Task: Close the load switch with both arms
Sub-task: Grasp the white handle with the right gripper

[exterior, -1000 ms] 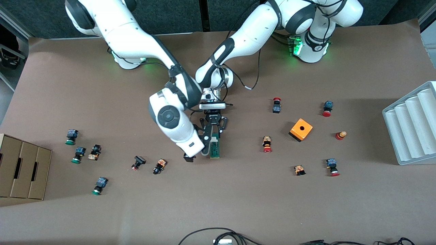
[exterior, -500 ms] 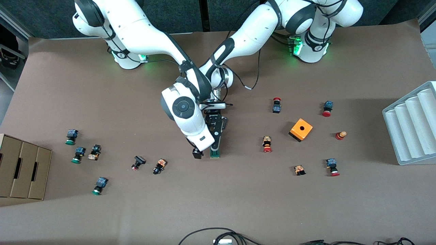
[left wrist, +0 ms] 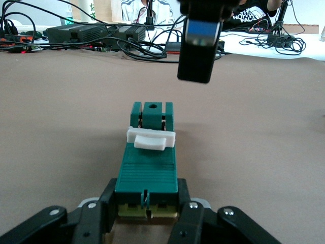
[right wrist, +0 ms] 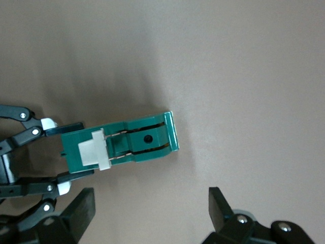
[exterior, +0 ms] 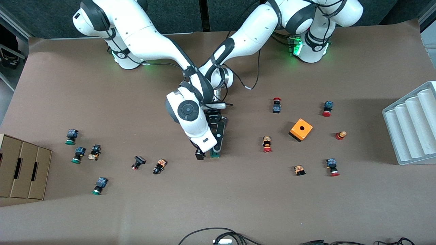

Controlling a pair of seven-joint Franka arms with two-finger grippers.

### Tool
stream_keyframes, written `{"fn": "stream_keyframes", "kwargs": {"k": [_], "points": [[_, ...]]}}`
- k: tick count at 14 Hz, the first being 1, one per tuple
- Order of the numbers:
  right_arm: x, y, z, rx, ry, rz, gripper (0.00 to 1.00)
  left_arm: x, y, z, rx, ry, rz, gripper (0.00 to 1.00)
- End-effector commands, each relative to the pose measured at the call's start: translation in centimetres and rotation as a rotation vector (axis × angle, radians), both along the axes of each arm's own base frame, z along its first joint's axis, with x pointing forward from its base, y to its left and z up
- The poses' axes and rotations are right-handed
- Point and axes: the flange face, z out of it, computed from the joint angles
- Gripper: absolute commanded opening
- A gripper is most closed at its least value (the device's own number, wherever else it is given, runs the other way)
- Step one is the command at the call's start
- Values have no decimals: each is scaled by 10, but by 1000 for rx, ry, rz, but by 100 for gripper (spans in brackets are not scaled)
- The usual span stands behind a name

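The load switch (exterior: 215, 152) is a dark-green block lying on the brown table, with its white tab (left wrist: 150, 139) across its top. My left gripper (exterior: 218, 134) is shut on one end of it, a finger on each side (left wrist: 146, 194). In the right wrist view the load switch (right wrist: 137, 142) lies held at its tab end. My right gripper (exterior: 207, 151) hangs well above the table beside the switch and stands open (right wrist: 152, 206) with only bare table between its fingers. One right finger (left wrist: 198, 48) shows above the switch's free end.
Small push-buttons lie scattered toward both ends of the table, the closest one (exterior: 159, 166) toward the right arm's end. An orange cube (exterior: 300, 129) and a white ribbed tray (exterior: 412, 126) are toward the left arm's end. A cardboard box (exterior: 20, 170) is at the right arm's end.
The right arm has swung toward the left arm's end, bringing its open gripper up beside the load switch. The left gripper and the switch have stayed put.
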Motion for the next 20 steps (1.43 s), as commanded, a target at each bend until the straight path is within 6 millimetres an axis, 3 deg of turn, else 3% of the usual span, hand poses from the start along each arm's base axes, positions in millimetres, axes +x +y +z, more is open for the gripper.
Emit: {"fn": "stream_keyframes", "kwargs": {"k": [1,5,13,20], "points": [[-1,7,-3,15,-23,-17,99,-4,-1,-8,5,1,-18,32],[-17,29,-13,19,-33,-50,99,-4,-1,-10,8,2,-18,32],[-23,34,-38,9,-38,-40,99,-4,0,-11,9,2,-20,32],[-25,34,-43,9,-35,-73,99,-4,0,-11,9,2,-20,32]]}}
